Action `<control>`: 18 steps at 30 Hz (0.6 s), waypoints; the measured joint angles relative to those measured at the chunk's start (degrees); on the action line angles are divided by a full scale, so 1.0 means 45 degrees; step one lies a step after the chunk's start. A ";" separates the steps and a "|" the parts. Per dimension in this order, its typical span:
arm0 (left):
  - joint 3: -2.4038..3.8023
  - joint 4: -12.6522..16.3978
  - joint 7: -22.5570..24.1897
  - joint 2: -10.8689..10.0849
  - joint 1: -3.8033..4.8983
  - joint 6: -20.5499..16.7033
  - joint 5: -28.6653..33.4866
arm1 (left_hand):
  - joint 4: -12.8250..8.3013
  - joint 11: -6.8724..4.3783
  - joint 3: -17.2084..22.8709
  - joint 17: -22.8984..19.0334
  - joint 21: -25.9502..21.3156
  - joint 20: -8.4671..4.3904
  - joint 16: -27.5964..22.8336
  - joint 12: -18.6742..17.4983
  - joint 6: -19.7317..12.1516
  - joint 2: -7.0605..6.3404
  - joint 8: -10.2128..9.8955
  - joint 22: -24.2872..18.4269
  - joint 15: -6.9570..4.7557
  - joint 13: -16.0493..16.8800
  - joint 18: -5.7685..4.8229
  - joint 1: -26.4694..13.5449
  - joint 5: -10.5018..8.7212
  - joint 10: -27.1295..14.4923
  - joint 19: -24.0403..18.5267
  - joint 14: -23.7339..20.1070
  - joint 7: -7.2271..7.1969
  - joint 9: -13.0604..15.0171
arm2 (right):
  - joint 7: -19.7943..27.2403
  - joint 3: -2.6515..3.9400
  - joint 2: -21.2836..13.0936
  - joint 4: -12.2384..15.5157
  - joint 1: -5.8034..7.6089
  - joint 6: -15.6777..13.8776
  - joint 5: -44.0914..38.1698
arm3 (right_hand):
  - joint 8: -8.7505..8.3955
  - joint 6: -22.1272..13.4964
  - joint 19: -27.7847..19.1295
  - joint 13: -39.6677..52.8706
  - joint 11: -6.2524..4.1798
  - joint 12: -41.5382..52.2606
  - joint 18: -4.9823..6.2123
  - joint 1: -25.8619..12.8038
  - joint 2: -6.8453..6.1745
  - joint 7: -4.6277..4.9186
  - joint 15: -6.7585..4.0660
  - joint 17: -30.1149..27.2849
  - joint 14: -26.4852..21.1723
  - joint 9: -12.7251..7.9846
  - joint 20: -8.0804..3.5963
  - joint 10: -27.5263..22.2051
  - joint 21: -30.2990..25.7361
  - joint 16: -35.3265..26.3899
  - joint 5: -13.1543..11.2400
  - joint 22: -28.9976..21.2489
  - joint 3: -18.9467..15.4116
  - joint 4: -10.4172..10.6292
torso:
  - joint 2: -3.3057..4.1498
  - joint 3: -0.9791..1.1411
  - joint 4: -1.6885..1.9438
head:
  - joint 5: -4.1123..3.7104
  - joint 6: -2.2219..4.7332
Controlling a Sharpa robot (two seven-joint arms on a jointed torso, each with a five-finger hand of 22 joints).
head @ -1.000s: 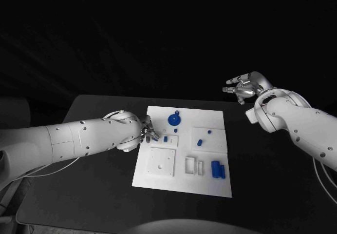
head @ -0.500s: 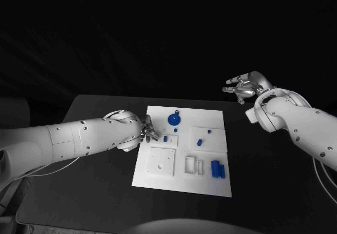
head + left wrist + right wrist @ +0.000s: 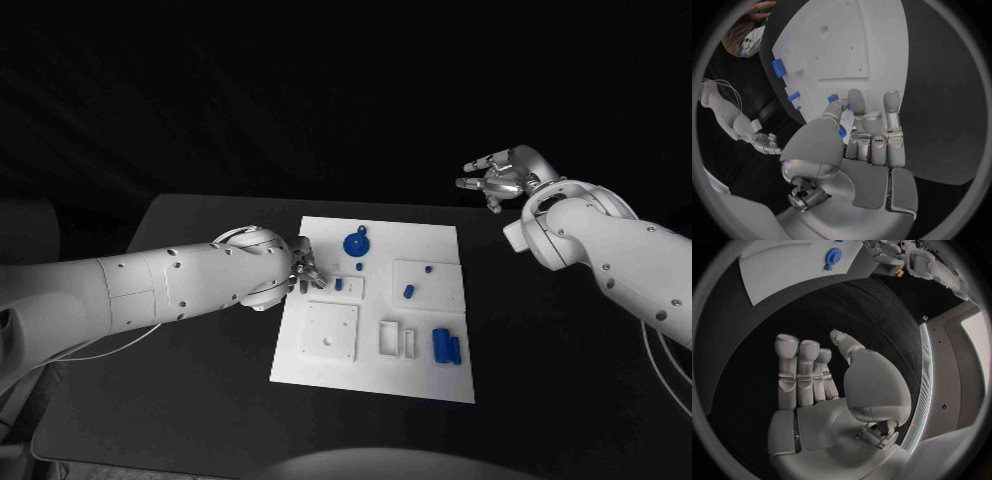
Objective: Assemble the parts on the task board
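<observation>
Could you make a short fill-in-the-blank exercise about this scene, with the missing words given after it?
1. The board lying on the black table is ____ in colour.
2. The small parts on the board are ____ in colour.
3. The ____ hand is down at the board's edge.
4. The right hand is raised beyond the table and holds ____.

Missing words: white; blue; left; nothing

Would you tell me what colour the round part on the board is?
Blue; the round part shows best in the head view.
</observation>
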 measured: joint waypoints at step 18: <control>0.0011 -0.0146 0.0023 0.0122 -0.0015 0.0108 -0.0062 | 0.0000 0.0000 0.0000 0.0009 0.0000 0.0000 0.0000 0.0000 -0.0001 0.0000 0.0056 -0.0001 0.0017 -0.0010 -0.0001 0.0001 -0.0022 0.0000 0.0000 -0.0016 -0.0002 0.0094 | 0.0000 0.0000 0.0015 -0.0007 -0.0031 0.0004 0.0001 | 0.0000 0.0003 0.0000 0.0000 -0.0028 0.0000 0.0000 0.0000 0.0000 0.0004 0.0000 0.0004 0.0000 0.0000 0.0000 -0.0028 0.0000 0.0000 0.0000 0.0001 0.0000 0.0000 | 0.0001 -0.0002 0.0012 | 0.0006 -0.0032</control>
